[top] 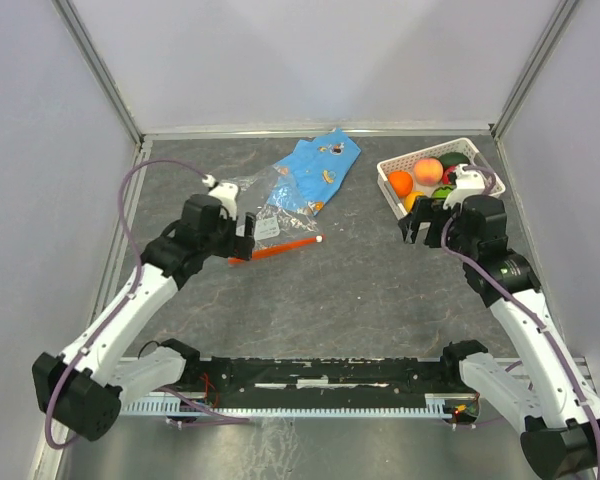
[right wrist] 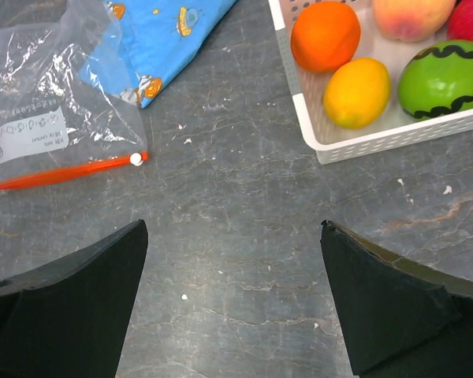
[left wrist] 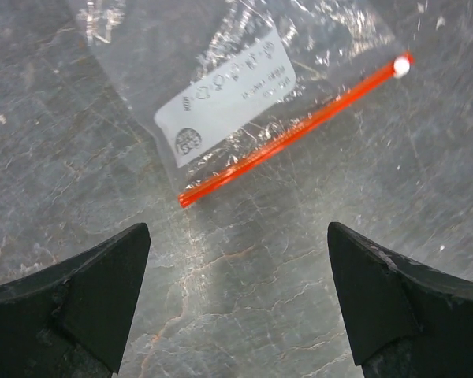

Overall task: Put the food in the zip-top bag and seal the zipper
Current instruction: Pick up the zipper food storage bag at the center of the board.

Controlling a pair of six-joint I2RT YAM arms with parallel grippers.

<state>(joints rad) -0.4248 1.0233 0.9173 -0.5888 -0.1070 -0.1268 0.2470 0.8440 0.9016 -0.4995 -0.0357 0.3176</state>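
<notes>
Left gripper (left wrist: 236, 230) gapes empty, the bag's (left wrist: 221, 94) zipper (left wrist: 292, 134) at twelve o'clock. Right gripper (right wrist: 233, 226), likewise spread, alone views fruit (right wrist: 356, 92) at one o'clock.

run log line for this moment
left gripper open by clear zip-top bag | right gripper open near white lattice basket | toy fruit in basket

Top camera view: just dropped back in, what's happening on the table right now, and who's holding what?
Nothing is held yet. The left gripper is open and hangs just short of the zip-top bag, which lies flat and empty on the table beside the blue cloth, its zipper facing the arm. The right gripper is open too, near the front of the white basket. All the food I can see, such as the orange, is in that basket.
</notes>
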